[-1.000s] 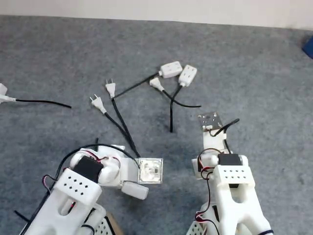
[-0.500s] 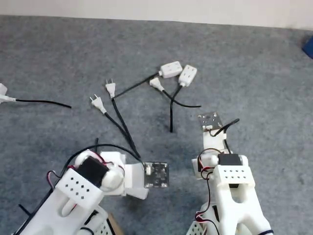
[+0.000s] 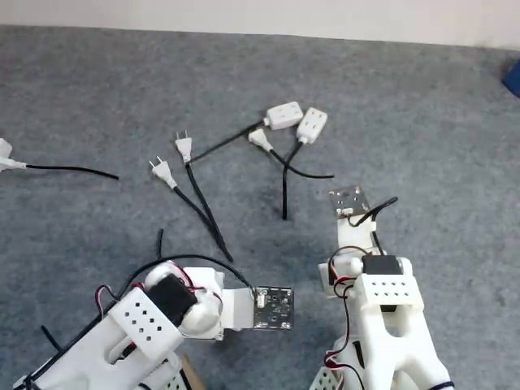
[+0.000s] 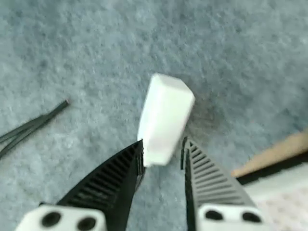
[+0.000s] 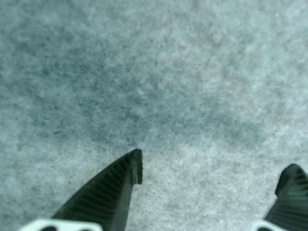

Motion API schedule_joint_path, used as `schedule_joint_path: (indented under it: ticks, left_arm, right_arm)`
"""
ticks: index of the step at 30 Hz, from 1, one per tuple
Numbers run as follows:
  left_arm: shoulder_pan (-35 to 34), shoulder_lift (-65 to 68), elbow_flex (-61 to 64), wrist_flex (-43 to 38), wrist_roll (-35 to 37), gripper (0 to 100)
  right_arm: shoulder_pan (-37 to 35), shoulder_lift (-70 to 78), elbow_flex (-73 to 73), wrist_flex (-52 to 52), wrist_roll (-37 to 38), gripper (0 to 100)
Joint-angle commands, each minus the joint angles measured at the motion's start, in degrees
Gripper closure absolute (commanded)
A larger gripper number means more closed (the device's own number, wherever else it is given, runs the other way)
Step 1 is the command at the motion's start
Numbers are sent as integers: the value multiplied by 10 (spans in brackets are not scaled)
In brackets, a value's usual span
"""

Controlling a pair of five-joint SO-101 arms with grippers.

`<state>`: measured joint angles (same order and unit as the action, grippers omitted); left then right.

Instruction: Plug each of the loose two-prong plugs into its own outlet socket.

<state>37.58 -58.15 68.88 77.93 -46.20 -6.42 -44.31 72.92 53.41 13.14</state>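
Fuzzy matt grey cloth (image 3: 97, 89), smooth white plastic block (image 4: 165, 115), ribbed matt black plastic fingers (image 4: 114, 174).

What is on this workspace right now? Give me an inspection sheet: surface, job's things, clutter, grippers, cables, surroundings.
Surface: grey carpet.
Job's things: three white outlet sockets, two side by side; three white two-prong plugs lying loose, none seated.
Clutter: white cabled piece at the carpet's edge, kind unclear.
Grippers: left gripper has the third socket at its tip, hold unclear; right gripper fingers wide apart over bare carpet.
Cables: black cables trail from plugs and sockets, crossing near the sockets.
Surroundings: pale strip beyond the carpet; blue object at one corner.
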Motion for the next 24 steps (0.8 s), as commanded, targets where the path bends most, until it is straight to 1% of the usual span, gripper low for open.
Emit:
schedule_joint_path:
  ticks: [1, 8, 13, 17, 20, 24]
  left_arm:
    - [1, 0, 15, -76, 7, 805]
    - [-6, 0, 16, -130, 7, 804]
    - [-65, 0, 27, -177, 4, 804]
    - [-108, 0, 54, -215, -25, 804]
    - [-135, 30, 51, -242, -28, 804]
    - [-153, 117, 7, -266, -28, 804]
  right_arm:
    - [-4, 2, -3, -8, 6, 584]
    - [-4, 2, -3, -8, 6, 584]
    - [-4, 2, -3, -8, 6, 584]
    - [-4, 2, -3, -8, 6, 584]
    - [-4, 2, -3, -8, 6, 584]
    - [-4, 2, -3, -8, 6, 584]
